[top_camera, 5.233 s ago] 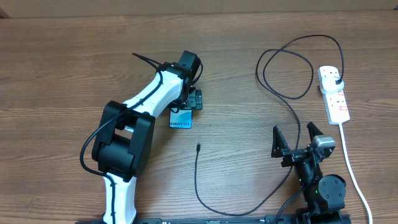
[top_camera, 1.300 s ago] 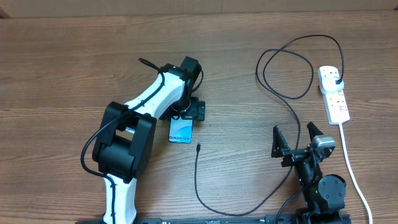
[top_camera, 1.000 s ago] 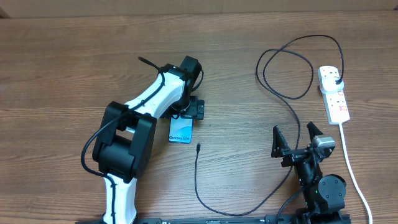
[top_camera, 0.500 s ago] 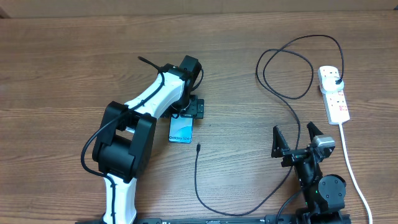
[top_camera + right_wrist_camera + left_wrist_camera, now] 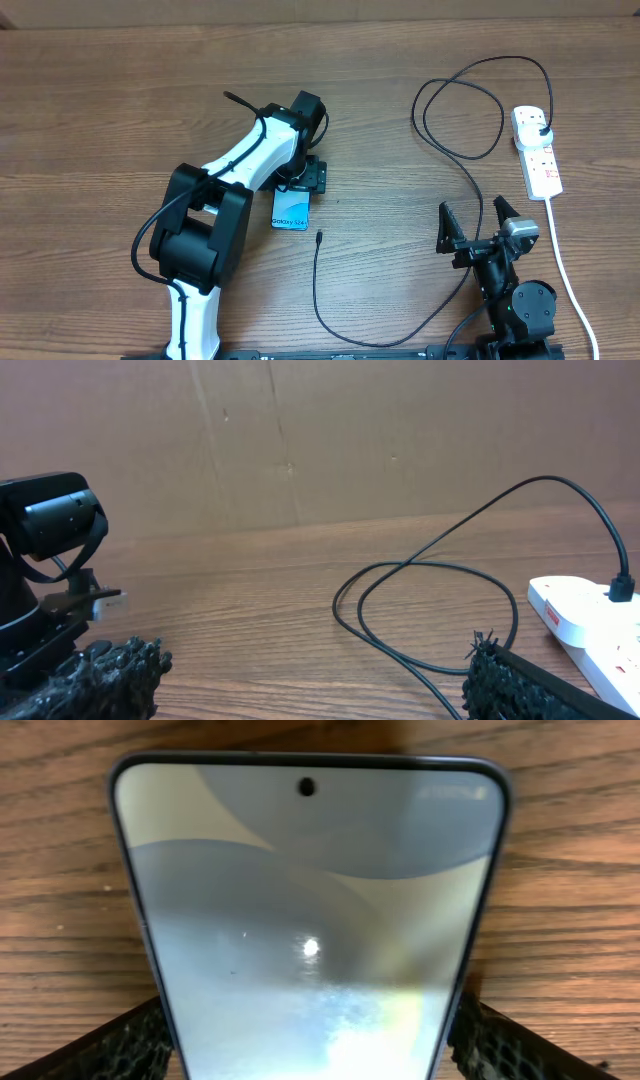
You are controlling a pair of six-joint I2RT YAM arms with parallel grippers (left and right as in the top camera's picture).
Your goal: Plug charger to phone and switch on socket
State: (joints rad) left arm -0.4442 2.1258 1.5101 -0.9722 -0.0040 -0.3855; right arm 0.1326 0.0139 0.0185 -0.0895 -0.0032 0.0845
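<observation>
Left of centre, the phone point(image 5: 291, 210) reads "Galaxy S24"; the left gripper point(image 5: 310, 1045) straddles its edges, grip unclear. At four o'clock, the right gripper point(image 5: 472, 206) gapes.

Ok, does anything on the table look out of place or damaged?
Nothing looks damaged or spilled. The one loose end is the charger: its connector tip lies unplugged, close to the bottom edge of the phone.

L arm point(image 5: 240, 158): white links, blk joints, blk cable; R arm point(image 5: 505, 278) all blk.
</observation>
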